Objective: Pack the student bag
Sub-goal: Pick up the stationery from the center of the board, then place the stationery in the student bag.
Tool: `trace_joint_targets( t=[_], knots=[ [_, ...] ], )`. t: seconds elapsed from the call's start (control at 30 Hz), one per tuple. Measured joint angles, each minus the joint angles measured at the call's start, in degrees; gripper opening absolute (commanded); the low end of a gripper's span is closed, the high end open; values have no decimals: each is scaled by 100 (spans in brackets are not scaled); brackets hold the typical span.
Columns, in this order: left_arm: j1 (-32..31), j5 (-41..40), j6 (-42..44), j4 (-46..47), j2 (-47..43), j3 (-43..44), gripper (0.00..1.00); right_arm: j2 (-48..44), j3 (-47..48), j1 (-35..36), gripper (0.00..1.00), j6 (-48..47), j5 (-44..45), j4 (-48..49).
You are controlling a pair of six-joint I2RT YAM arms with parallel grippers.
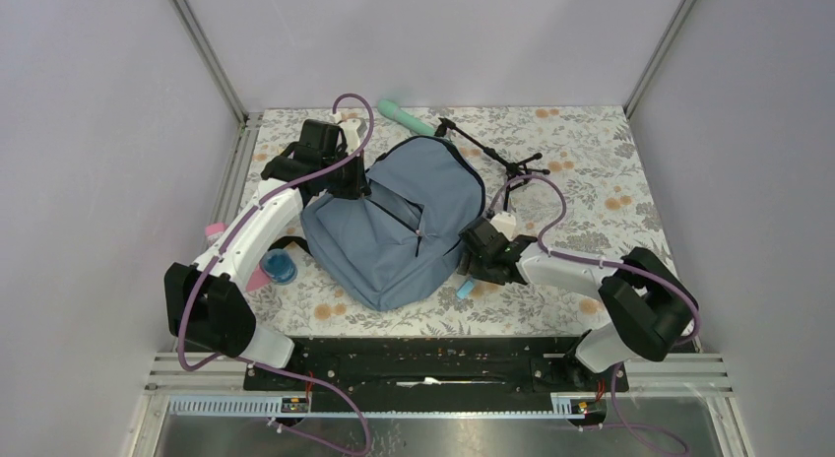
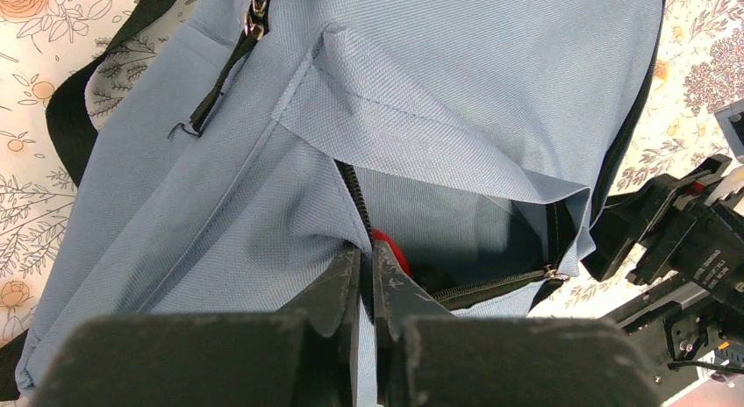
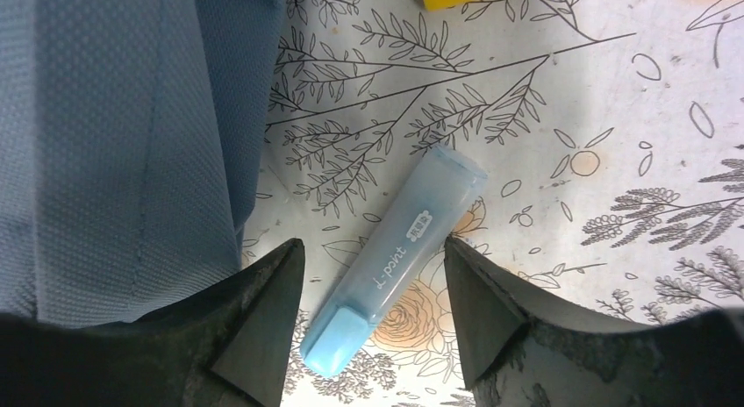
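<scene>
Lying unzipped, student bag (image 1: 394, 226), red object (image 2: 392, 252) inside opening

My overhead view: the table (image 1: 591, 162), covered with a cream cloth printed with grey sprigs and orange blossoms, stands boxed in by a plain pale-lilac back wall (image 1: 423, 33), left wall (image 1: 89, 132) and right wall (image 1: 758, 132). Aluminium posts (image 1: 209, 53) rise at both far corners. I see a ribbed metal rail (image 1: 689, 373) along the near edge. The light is soft and even.
</scene>
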Motion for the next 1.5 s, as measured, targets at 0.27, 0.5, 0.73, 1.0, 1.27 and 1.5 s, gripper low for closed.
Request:
trace_joint_targets(
  t=[0.27,0.5,0.73,1.0,1.27,1.5],
  knots=[
    [0,-22,7,0,0,0,0,260,214,328,42,-389,553,-380],
    [0,-66,46,-2,0,0,0,275,221,339,20,-437,592,-380],
    [0,-101,66,-4,0,0,0,146,188,343,0,-485,597,-391],
    [0,-105,70,-7,-2,0,0,-1110,70,348,0,-761,782,-424],
    [0,-103,68,-7,-2,0,0,-2155,188,350,0,-1921,686,439],
    [0,-101,70,-7,-2,0,0,-1132,1272,350,0,-2979,374,1641]
  ],
)
